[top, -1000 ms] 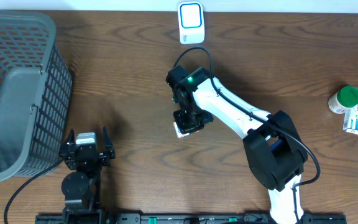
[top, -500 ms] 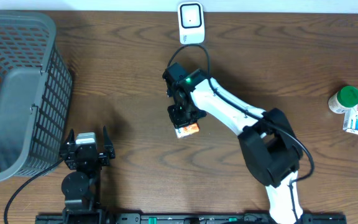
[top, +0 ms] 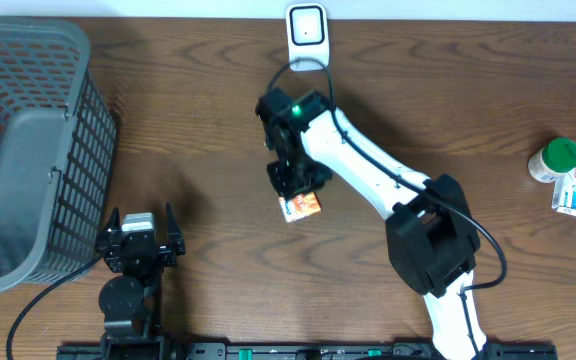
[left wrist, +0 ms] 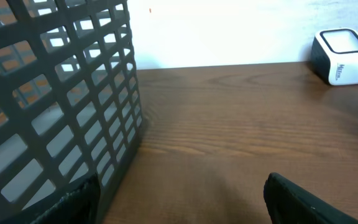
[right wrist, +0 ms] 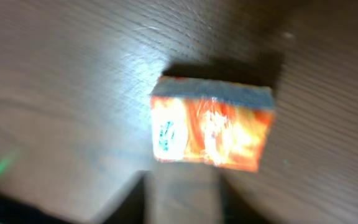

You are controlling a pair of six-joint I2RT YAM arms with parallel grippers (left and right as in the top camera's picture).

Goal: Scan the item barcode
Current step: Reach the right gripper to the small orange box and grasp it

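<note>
Orange box (top: 301, 207) lies flat on the surface (top: 198, 130), centre frame, below the white scanner (top: 307, 37). My right tool (top: 295, 183) sits just above it in frame, jaws parted, holding nothing. Left tool (top: 139, 238) wide, lower left, beside the basket (top: 28, 150).

The basket (top: 28, 150) stands left, the scanner (top: 307, 35) far centre, the small box (top: 301, 207) mid-table, the bottle (top: 553, 160) right.

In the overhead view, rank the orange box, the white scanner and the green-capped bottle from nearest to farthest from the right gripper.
Measured from the right gripper:
1. orange box, just below it in the picture.
2. white scanner, top centre of the picture.
3. green-capped bottle, far off near the right edge.
</note>
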